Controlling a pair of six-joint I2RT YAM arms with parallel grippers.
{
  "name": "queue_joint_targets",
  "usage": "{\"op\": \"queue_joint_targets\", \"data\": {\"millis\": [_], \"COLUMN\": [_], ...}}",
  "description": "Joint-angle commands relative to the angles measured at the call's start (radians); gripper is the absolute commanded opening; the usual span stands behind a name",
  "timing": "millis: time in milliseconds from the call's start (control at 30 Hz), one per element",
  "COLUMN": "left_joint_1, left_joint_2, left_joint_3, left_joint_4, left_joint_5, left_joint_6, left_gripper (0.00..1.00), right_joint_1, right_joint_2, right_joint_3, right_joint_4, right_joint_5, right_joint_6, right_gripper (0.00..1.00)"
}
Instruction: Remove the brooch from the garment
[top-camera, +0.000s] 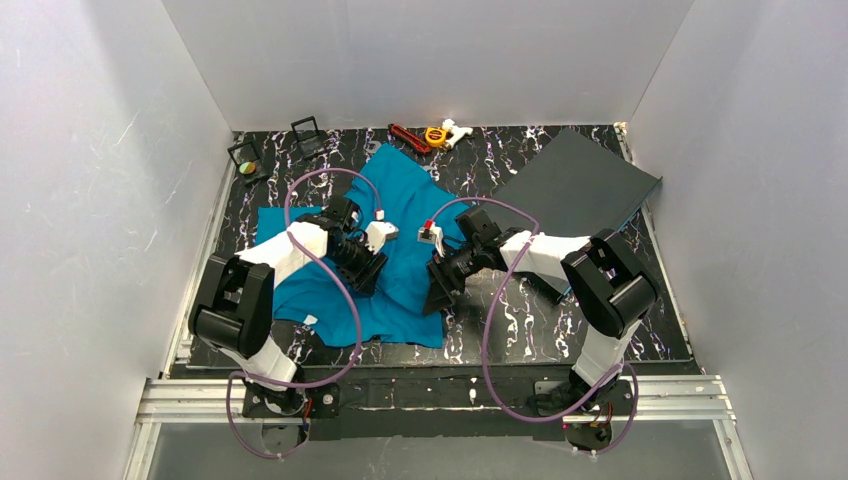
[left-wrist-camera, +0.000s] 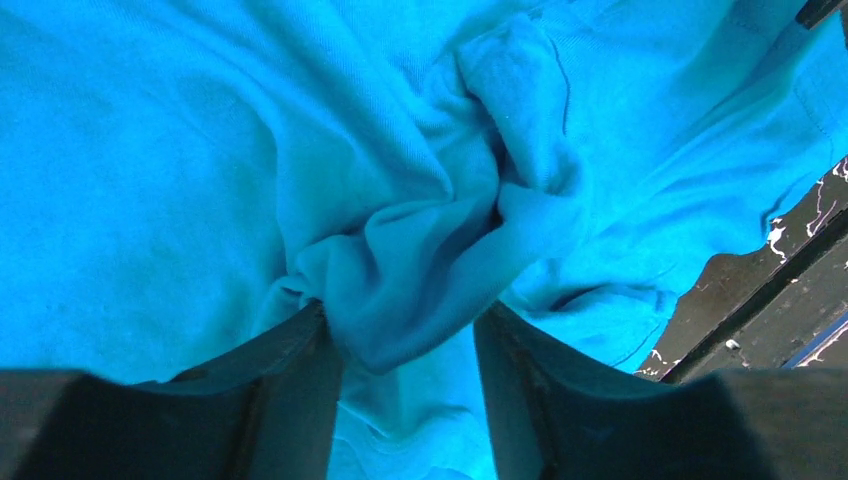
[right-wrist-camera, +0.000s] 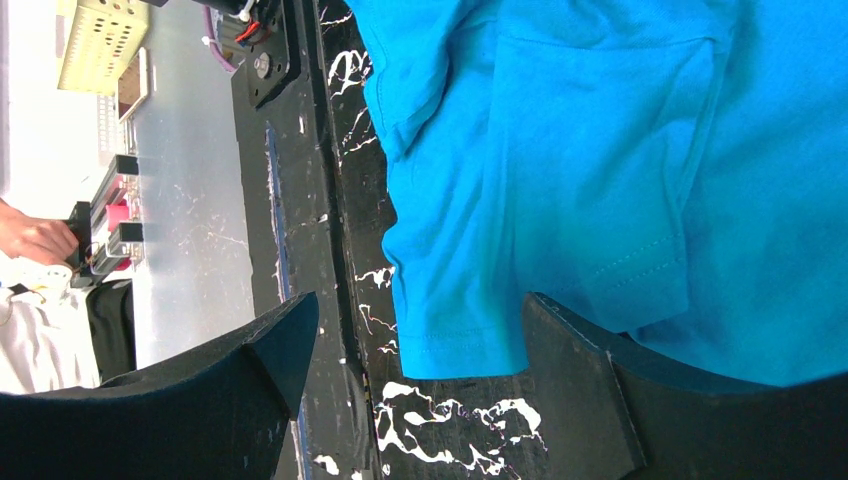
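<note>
The teal-blue garment (top-camera: 400, 200) lies crumpled on the left half of the black marbled table (top-camera: 520, 320). My left gripper (top-camera: 368, 277) points down into its middle. In the left wrist view a bunched fold of the garment (left-wrist-camera: 430, 260) fills the gap of the left gripper (left-wrist-camera: 400, 320), with wrinkles running toward the jaws. My right gripper (top-camera: 437, 298) hovers at the shirt's near right corner. In the right wrist view the right gripper (right-wrist-camera: 415, 320) stands wide open, with the garment's hem (right-wrist-camera: 460, 350) lying flat between its fingers, untouched. The brooch is hidden in every view.
A flat dark grey board (top-camera: 580, 180) lies at the back right. Two small black frames (top-camera: 245, 155) sit at the back left. A red tool (top-camera: 408, 137) and a yellow-and-white item (top-camera: 445, 132) lie by the back wall. White walls enclose the table.
</note>
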Motion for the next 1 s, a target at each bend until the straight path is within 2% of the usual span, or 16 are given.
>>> {"op": "queue_joint_targets", "data": {"millis": [0,200,333,500,667,700,767,900,967], "left_joint_1": [-0.008,-0.007,-0.008,-0.008,-0.008,-0.008,-0.008,-0.008,-0.008], "left_joint_2": [-0.009,-0.103,-0.127,-0.099,-0.095,-0.104,-0.12,-0.124,-0.117], "left_joint_3": [0.021,0.031,0.031,0.045,0.04,0.034,0.027,-0.004,-0.024], "left_joint_4": [-0.014,-0.098,-0.128,-0.137,-0.132,-0.128,-0.13,-0.121,-0.09], "left_joint_5": [0.021,0.107,0.155,0.205,0.192,0.158,0.107,0.032,-0.018], "left_joint_6": [-0.023,-0.015,-0.032,-0.075,-0.096,-0.093,-0.088,-0.134,-0.165], "left_gripper": [0.41,0.31,0.16,0.02,0.0,0.05,0.23,0.4,0.44], "right_joint_1": [0.003,0.002,0.002,0.002,0.003,0.002,0.003,0.003,0.003], "right_joint_2": [0.001,-0.027,-0.037,-0.041,-0.053,-0.052,-0.052,-0.061,-0.063], "right_joint_3": [-0.01,-0.003,0.017,0.053,0.07,0.07,0.07,0.058,0.053], "right_joint_4": [0.019,-0.015,-0.034,-0.063,-0.062,-0.065,-0.069,-0.061,-0.056], "right_joint_5": [-0.019,0.007,0.024,0.042,0.052,0.052,0.05,0.05,0.047], "right_joint_6": [-0.011,-0.044,-0.057,-0.073,-0.07,-0.07,-0.068,-0.065,-0.061], "right_gripper": [0.84,0.84,0.84,0.82,0.78,0.78,0.78,0.78,0.79]}}
